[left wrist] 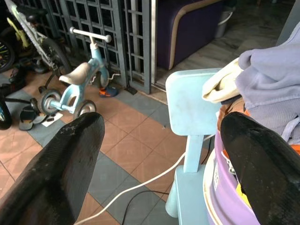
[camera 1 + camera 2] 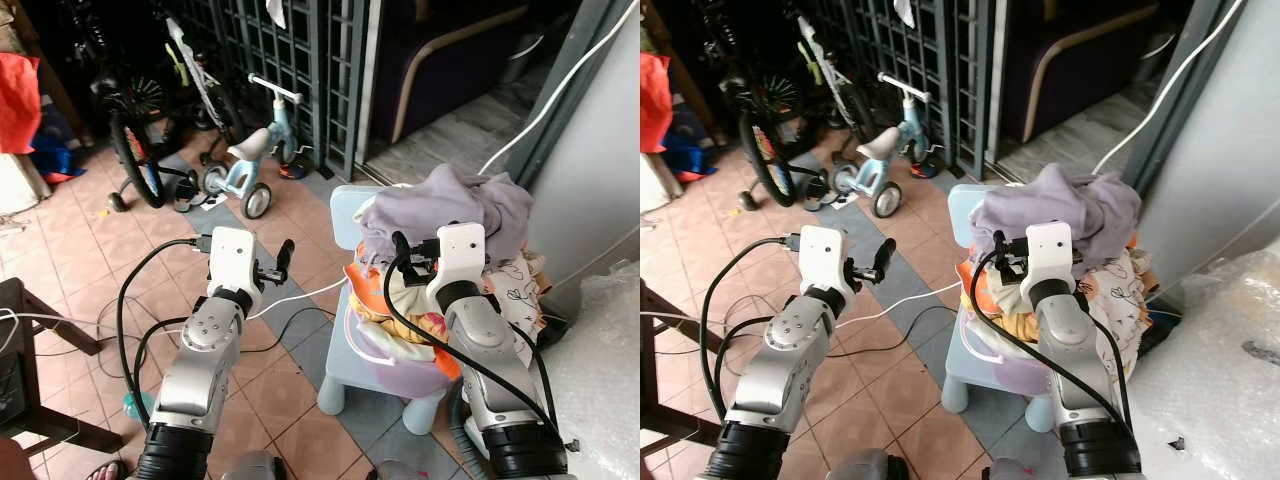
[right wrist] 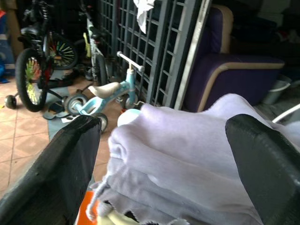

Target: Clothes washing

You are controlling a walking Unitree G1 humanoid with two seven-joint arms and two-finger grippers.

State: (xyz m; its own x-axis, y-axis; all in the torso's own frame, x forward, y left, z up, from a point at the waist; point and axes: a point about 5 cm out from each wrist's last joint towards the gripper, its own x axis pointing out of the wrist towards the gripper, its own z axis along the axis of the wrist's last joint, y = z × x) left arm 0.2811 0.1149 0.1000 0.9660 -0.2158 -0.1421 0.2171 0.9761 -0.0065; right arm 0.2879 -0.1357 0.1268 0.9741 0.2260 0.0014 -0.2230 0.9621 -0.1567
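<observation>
Both my arms raised forward; right claw (image 3: 159, 154) spread wide over lavender garment (image 2: 450, 205), left claw (image 1: 159, 154) released beside purple laundry basket (image 2: 400, 375).

A light-blue child's chair (image 2: 345, 215) carries a clothes-heaped purple tub (image 2: 400, 372).

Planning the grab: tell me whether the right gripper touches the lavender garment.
Cannot tell. In the right wrist view the right gripper is open astride the lavender garment, but no contact or gap shows plainly.

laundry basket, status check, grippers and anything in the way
Both grippers open: right gripper at the lavender garment topping the laundry basket; left gripper beside it. Basket sits on blue chair. White cable trails underneath.
</observation>
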